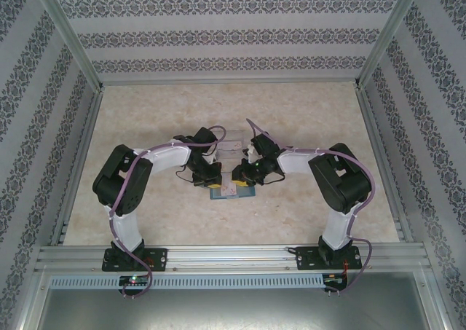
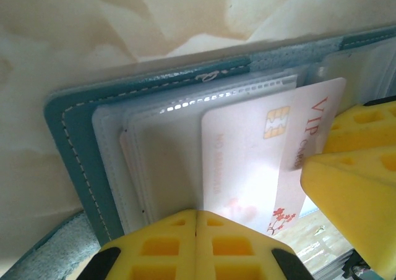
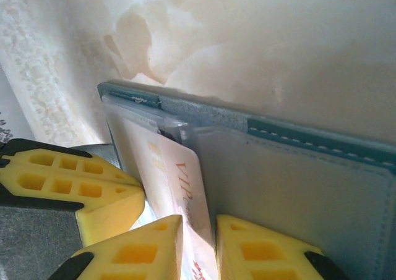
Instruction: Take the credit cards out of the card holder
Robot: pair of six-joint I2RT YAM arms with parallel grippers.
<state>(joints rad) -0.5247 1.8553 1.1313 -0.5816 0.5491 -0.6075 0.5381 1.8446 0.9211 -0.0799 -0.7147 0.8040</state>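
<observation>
**Marbled bench, two claws at one wallet**

Grey-patterned striped wallpaper (image 1: pixel 233 35) closes in a pale beige marbled bench (image 1: pixel 145 140) framed in aluminium rails. Near the middle of it, slightly toward the arms, lies a small teal folding card holder (image 2: pixel 68 144) with white stitching. It is opened flat, with its grey-blue inner half facing up in the right wrist view. Both arms bend inward and meet over it.

A stack of clear plastic sleeves (image 2: pixel 161 144) sits in one half of the holder. A pale whitish plastic card (image 2: pixel 247 162) with a gold chip, red "VIP" lettering and a small red blossom print sticks out of them at a slant, partly out of its pocket.

The left claw (image 2: pixel 196 215) has its yellow fingers closed pad against pad at the near edge of the sleeves, beside the card's corner. Whether anything thin is caught between them I cannot tell.

The right claw (image 3: pixel 199 227) stands narrowly parted with the card's free end running through the gap. Whether the pads actually press on the card I cannot tell.
</observation>
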